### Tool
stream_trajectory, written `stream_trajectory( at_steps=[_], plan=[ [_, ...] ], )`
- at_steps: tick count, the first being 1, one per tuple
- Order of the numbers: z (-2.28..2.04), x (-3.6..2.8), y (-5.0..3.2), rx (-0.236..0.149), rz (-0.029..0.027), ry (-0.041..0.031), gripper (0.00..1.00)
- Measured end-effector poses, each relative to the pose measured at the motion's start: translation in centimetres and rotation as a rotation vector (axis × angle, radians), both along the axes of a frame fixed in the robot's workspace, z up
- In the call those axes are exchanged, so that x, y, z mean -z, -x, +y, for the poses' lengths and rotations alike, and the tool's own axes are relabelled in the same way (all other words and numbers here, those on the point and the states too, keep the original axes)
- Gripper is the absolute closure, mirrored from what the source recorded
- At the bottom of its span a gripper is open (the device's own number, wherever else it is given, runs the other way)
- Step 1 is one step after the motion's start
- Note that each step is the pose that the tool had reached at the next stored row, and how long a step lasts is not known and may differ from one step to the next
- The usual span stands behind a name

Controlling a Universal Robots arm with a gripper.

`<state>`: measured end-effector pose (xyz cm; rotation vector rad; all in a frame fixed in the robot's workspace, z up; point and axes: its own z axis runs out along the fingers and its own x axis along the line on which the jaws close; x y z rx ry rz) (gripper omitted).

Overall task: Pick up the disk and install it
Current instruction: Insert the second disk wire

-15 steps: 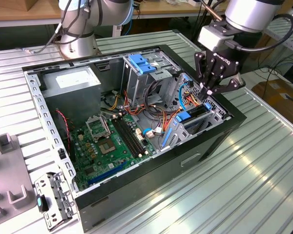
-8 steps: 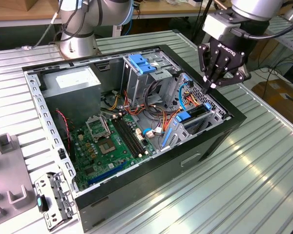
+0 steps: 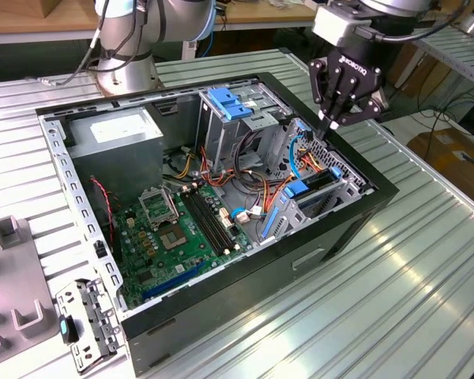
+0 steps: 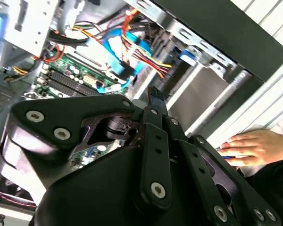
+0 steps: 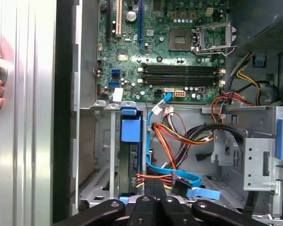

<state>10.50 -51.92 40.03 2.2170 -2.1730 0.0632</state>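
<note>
Gripper (image 3: 332,120) is hanging over the open computer case (image 3: 379,197), at its far corner toward the exterior view's right, fingers pinched together on nothing | disk (image 3: 310,188) is sitting upright in the drive bay just below | a person's hand (image 4: 249,145) is resting on the table beside the case

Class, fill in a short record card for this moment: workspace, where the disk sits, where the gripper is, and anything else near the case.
Workspace: open computer case on a ribbed metal table
Disk: blue-framed disk standing in the drive bay
Gripper: gripper above the bay end of the case, holding nothing visible
Also present: a person's hand resting on the table beside the case
</note>
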Motion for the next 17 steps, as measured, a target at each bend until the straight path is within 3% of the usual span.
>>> stream_trajectory(
  at_steps=[3, 7, 8, 10, 12, 14, 17],
  plan=[
    [1.14, 0.00, -0.08, 0.000, 0.0084, 0.0066, 0.89],
    [2.36, 0.37, -0.46, 0.000, 0.0372, 0.0162, 0.89],
    [2.50, 0.46, -0.60, 0.000, 0.0409, 0.0184, 0.89],
    [2.74, 0.67, -0.91, 0.001, 0.0456, 0.0251, 0.89],
    [3.11, 0.93, -1.15, 0.002, 0.0471, 0.0357, 0.89],
    [3.48, 1.16, -1.18, 0.003, 0.0473, 0.0410, 0.89],
    [4.23, 1.37, -1.21, 0.004, 0.0473, 0.0701, 0.89]
  ],
)
